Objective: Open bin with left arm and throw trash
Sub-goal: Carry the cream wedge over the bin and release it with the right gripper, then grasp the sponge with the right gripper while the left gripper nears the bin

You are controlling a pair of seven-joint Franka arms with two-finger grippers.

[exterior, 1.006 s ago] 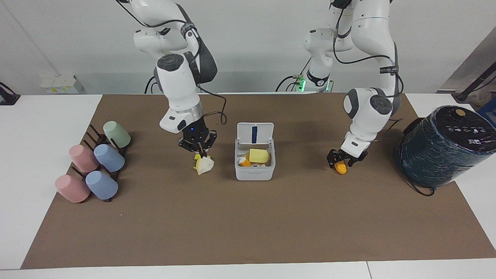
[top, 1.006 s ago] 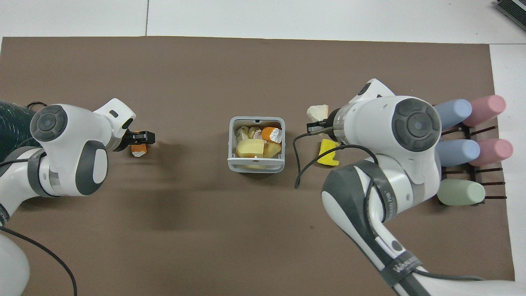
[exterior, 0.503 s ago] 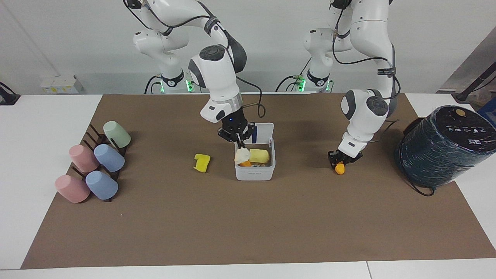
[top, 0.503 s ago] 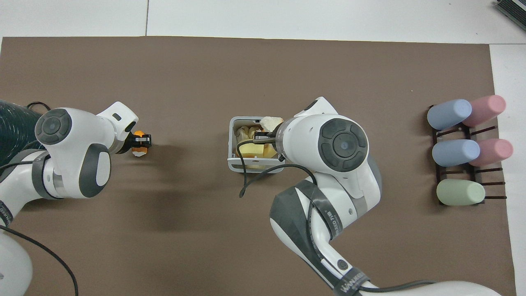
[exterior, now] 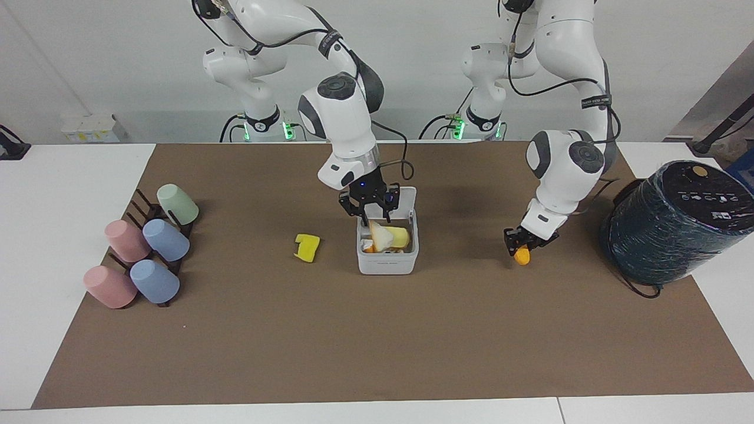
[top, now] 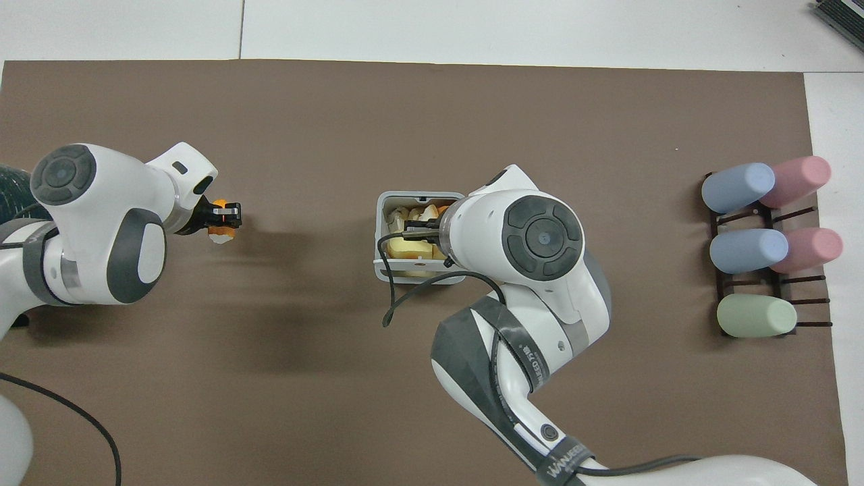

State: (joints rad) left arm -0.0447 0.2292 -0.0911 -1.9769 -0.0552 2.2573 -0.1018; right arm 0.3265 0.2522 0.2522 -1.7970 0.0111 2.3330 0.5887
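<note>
The white bin stands mid-mat with its lid hinged up; it also shows in the overhead view. It holds several scraps, with the cream-white wedge on top. My right gripper hangs open just over the bin's opening. The yellow chunk lies on the mat beside the bin, toward the right arm's end. My left gripper is shut on the orange lump low over the mat, toward the left arm's end.
A rack of pastel cups lies at the right arm's end. A big dark film-wrapped cylinder stands at the left arm's end, close to the left arm. The right arm hides the yellow chunk in the overhead view.
My right gripper carried the cream wedge from beside the yellow chunk to over the bin and let it go into the bin. My left gripper shifted slightly with the orange lump.
</note>
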